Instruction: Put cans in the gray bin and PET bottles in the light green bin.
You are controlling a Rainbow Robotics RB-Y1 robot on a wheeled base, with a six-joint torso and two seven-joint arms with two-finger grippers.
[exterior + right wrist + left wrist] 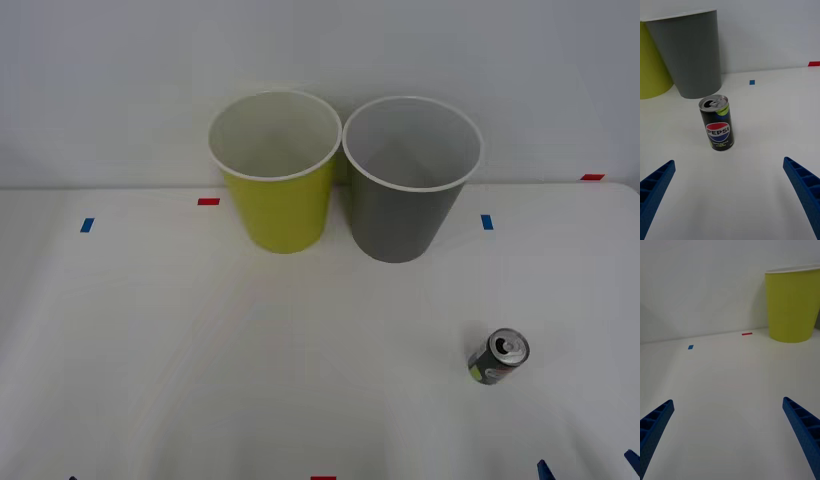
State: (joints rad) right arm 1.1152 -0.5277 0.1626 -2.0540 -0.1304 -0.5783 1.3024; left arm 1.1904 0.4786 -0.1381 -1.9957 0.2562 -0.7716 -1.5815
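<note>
We list, left to right: left gripper [728, 438], fingers spread apart over bare white table [200, 350]; light green bin [277, 172] upright at the back; gray bin [408, 178] just beside it, rims nearly touching; can [498, 356] upright, front right, well apart from both; right gripper [728, 198], fingers spread, facing the can.

White table [200, 350] against plain white wall [120, 80]

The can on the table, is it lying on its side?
No, the can stands upright on the white table, its silver top facing up, in front of the gray bin.
</note>
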